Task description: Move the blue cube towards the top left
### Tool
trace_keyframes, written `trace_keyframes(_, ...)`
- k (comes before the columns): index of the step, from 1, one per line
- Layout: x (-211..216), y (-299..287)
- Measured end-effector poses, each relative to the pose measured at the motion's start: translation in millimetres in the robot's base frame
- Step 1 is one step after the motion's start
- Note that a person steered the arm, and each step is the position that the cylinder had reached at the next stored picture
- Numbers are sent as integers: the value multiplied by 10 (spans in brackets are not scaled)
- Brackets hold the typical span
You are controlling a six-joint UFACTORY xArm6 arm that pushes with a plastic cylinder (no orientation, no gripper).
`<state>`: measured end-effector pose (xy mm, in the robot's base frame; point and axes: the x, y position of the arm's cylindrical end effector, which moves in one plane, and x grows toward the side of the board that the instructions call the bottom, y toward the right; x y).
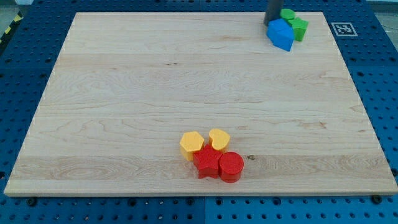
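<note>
The blue cube (pixel 281 33) sits near the board's top right corner. Two green blocks touch it: a green star (pixel 300 28) on its right and a green round block (pixel 287 14) above it. My dark rod comes down from the view's top edge, and my tip (pixel 274 20) rests at the cube's upper left edge, just left of the green round block.
The wooden board (pixel 124 93) lies on a blue pegboard table. Near the bottom centre is a cluster: a yellow hexagon (pixel 191 144), a yellow heart (pixel 219 139), a red star (pixel 207 163) and a red cylinder (pixel 231 166). A marker tag (pixel 343 28) lies past the board's top right corner.
</note>
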<state>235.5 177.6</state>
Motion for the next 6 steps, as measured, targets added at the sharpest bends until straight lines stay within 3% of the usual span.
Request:
trace_keyframes(2, 23, 500)
trace_keyframes(3, 223, 438)
trace_keyframes(5, 244, -905)
trace_keyframes(6, 244, -1268)
